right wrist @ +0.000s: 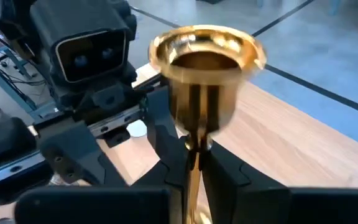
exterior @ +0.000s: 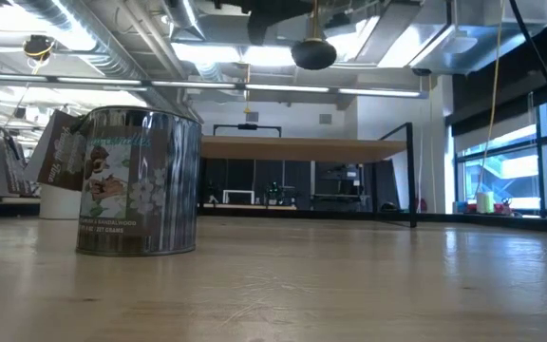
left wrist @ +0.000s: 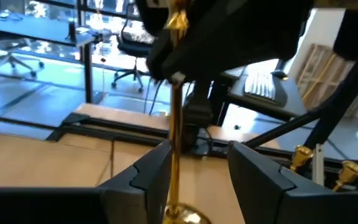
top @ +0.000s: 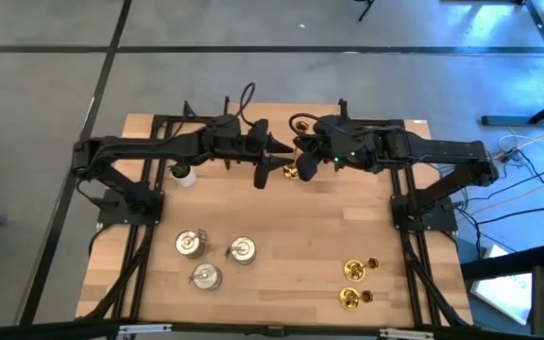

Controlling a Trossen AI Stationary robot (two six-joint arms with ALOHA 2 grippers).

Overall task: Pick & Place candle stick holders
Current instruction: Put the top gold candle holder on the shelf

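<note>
A gold candle stick holder [top: 291,172] hangs upright above the far middle of the table, with its cup [right wrist: 204,59] on top and its round base [exterior: 313,52] well clear of the wood. My right gripper [right wrist: 194,168] is shut on its stem. My left gripper [left wrist: 197,177] faces it from the table's left and is open, one finger on each side of the lower stem [left wrist: 174,155]. Three squat silvery tins [top: 211,257] stand near left. Two more gold holders [top: 355,283] are near right. My right gripper pinches the slim stem [right wrist: 193,155] just under the cup between its two fingers. It comes from the table's right, slanting slightly down, with the fingers across the stem. The holder stays upright, lifted clear. My left gripper: the stem runs close by one finger [left wrist: 151,174]; whether they touch I cannot tell.
A tiny white pot with a green plant [top: 183,173] stands at the far left by the left arm. A labelled tin [exterior: 139,180] fills the left of the low view. Black frame rails [top: 414,246] run along both table sides. Bare wood [top: 291,255] lies in the middle.
</note>
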